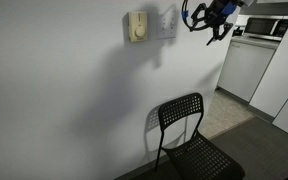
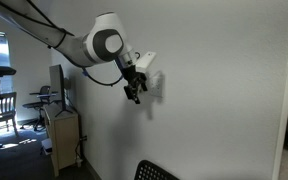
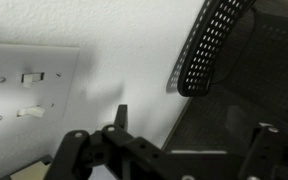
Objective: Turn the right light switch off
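Right light switch (image 1: 166,22): white plate, faint pale rockers, on white wall (image 1: 64,90). Box (image 1: 137,27) just beside switch: cream-yellow, round dial in same tone. Gripper (image 1: 208,28) near switch: black, blue glints. Arm (image 2: 104,45): white shell, dark grey joint disc. Chair (image 1: 181,112) below switch: black, back patterned with perforation grid. Floor (image 1: 274,150) below switch: grey.

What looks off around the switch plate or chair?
Nothing stands out: the white switch plate sits flat on the wall, the black chair stands upright below, and the gripper hovers open, clear of both.
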